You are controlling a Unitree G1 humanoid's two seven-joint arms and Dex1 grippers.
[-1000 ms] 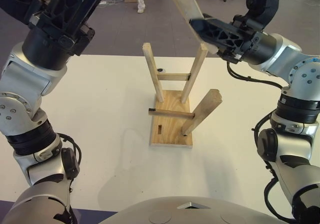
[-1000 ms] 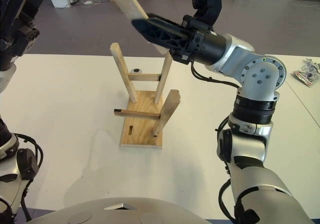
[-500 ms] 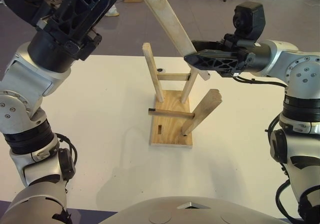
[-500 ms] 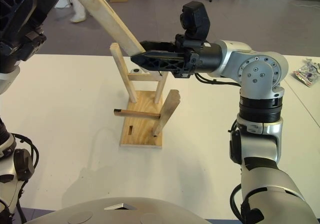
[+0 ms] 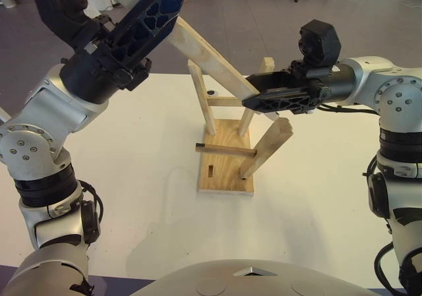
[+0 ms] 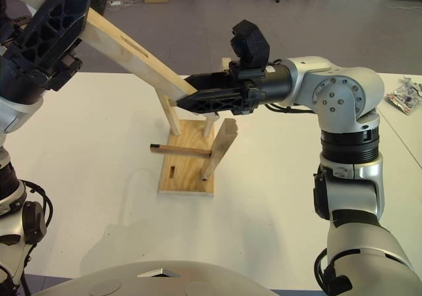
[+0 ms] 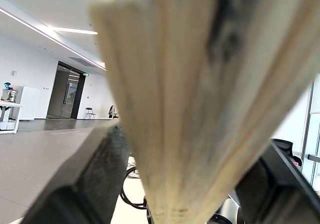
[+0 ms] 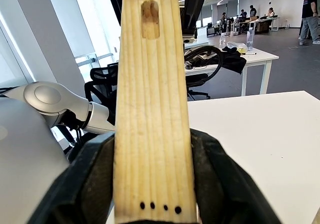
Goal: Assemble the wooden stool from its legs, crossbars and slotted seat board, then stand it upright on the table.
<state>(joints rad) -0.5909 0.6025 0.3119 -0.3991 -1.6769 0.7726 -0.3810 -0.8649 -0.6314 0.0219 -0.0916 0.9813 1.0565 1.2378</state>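
From the head camera we see the seat board (image 5: pixel 227 180) lying flat on the white worktop (image 5: pixel 119 171). At its far end stand the far left leg (image 5: pixel 201 98) and the far right leg (image 5: pixel 245 121), joined by a crossbar (image 5: pixel 227 101). A third leg (image 5: pixel 269 146) stands on the right side of the board and leans outward. A second crossbar (image 5: pixel 223 149) goes from it to the left, and its free end touches nothing. One slot (image 5: pixel 210 171) near the front left corner of the board is open.

Over the board a fourth leg (image 5: pixel 208 55) is held slanted in the air. The left jaws are open around its high end. The right jaws are closed on its low end, near the upper part of the standing legs.

In the left wrist view the end of this leg is very close, and a black finger (image 7: pixel 85 184) stands clear of the wood on each side.

In the right wrist view the leg shows an oval hole (image 8: pixel 150 18) and four small dark dots. The black fingers (image 8: pixel 92 179) touch the wood on both sides.
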